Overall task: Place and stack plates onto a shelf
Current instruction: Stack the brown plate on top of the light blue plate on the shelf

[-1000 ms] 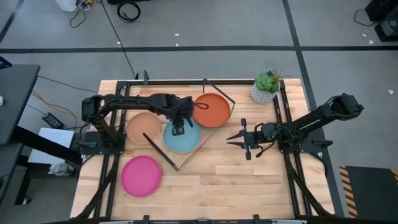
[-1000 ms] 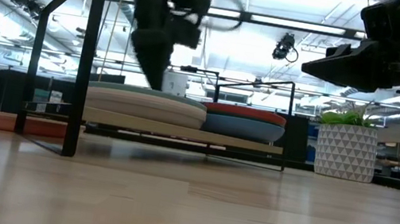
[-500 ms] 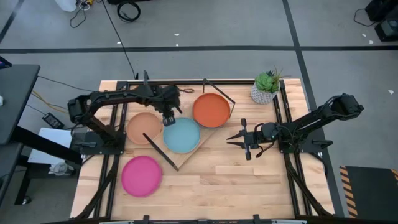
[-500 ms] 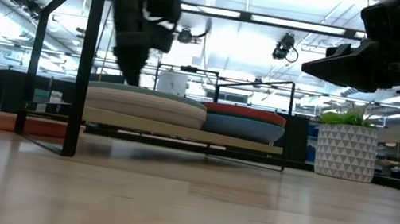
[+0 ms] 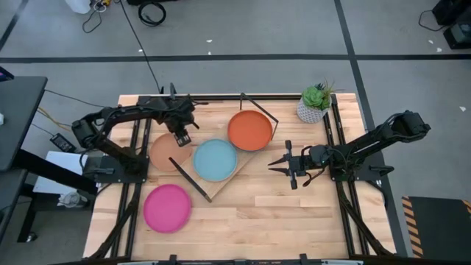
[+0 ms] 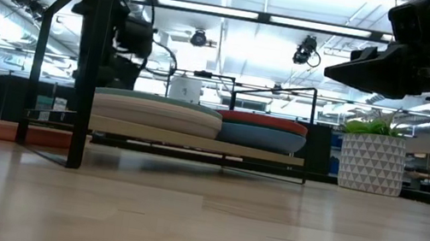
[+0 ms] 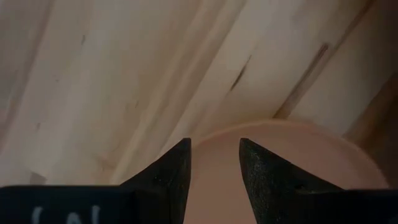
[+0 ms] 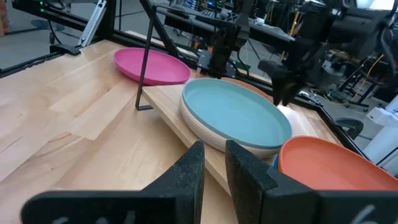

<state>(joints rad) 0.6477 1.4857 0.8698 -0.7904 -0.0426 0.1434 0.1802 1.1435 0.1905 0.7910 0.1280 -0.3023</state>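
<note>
Two end effectors, left [image 5: 182, 137] and right [image 5: 282, 163], slightly parted, empty, above slatted tabletop [image 5: 287, 213].

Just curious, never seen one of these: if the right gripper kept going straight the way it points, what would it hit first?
Probably the light blue plate on the shelf; the right gripper points at it, though its height is unclear.

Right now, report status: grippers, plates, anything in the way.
Left gripper empty, over tan plate. Right gripper idle, apart. Light blue plate and orange plate on shelf; pink plate on table.
</note>
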